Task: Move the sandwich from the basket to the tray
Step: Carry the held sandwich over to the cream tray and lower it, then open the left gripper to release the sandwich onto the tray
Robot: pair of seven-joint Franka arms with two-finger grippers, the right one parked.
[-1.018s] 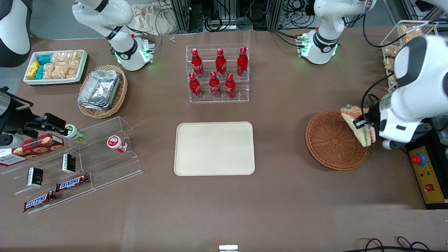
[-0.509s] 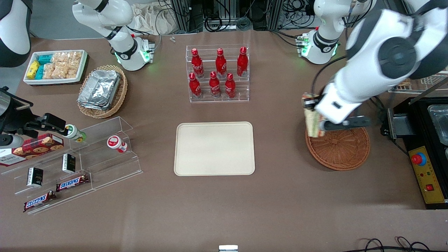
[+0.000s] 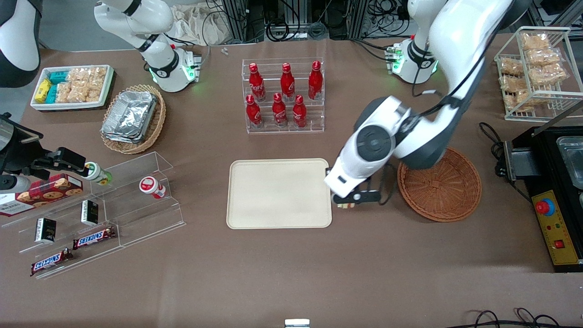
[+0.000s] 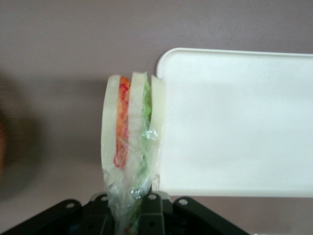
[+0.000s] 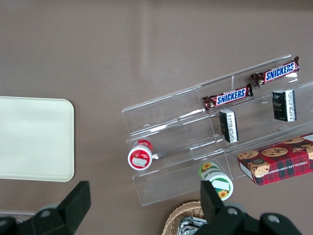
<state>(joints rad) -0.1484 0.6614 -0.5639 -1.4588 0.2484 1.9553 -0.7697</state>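
Observation:
The sandwich (image 4: 129,139) is a pale wedge with orange-red and green layers in clear wrap, and my gripper (image 4: 131,208) is shut on its wrap. In the left wrist view it hangs over bare table, right beside the rim of the cream tray (image 4: 234,122). From the front, the gripper (image 3: 350,199) sits between the tray (image 3: 278,193) and the reddish-brown wicker basket (image 3: 439,184), close to the tray's edge. Only a sliver of the sandwich (image 3: 348,206) shows there under the wrist. Nothing lies in the basket or on the tray.
A clear rack of red bottles (image 3: 284,95) stands farther from the front camera than the tray. Toward the parked arm's end are a tan basket of foil containers (image 3: 132,118) and acrylic snack shelves (image 3: 100,209). A black control box (image 3: 553,228) sits at the working arm's end.
The gripper has carried the sandwich from above the basket's rim across to the tray's edge nearest the basket. The basket now mostly shows, with nothing in it.

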